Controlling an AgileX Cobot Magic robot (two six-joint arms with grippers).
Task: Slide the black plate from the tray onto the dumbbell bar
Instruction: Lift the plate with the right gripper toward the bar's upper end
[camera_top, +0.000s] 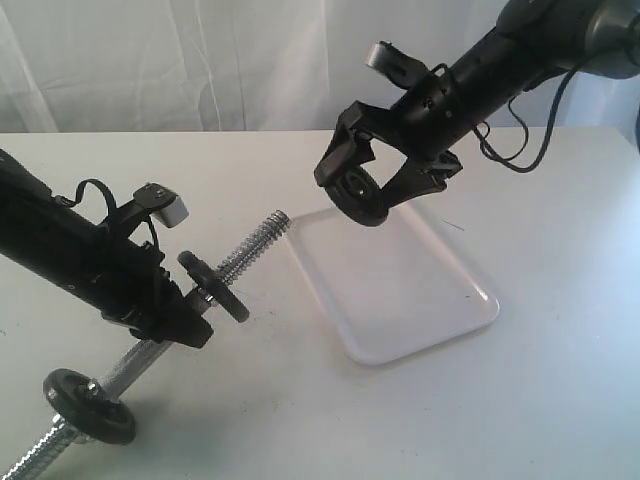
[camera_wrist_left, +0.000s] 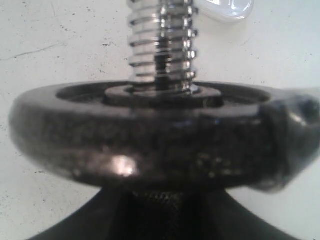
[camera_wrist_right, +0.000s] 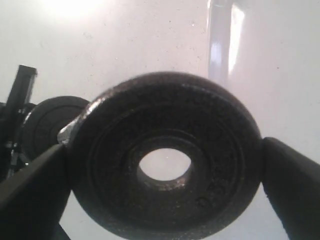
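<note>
Dumbbell bar (camera_top: 250, 250), held by left gripper (camera_top: 185, 318), slants up toward tray (camera_top: 420, 300); right gripper (camera_top: 372, 192) clamps black plate (camera_top: 362, 205) edgewise.

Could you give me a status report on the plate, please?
Right hand shut on black plate, lifted clear of tray. Left hand gripping dumbbell bar, tilted. Threaded end bare, nothing in the way.

The middle of the dumbbell bar (camera_top: 252, 247) is hidden within the left gripper (camera_top: 188, 312); the bar's near left end runs off the exterior view's edge. The right arm (camera_top: 520, 50) is cut off far right.
</note>
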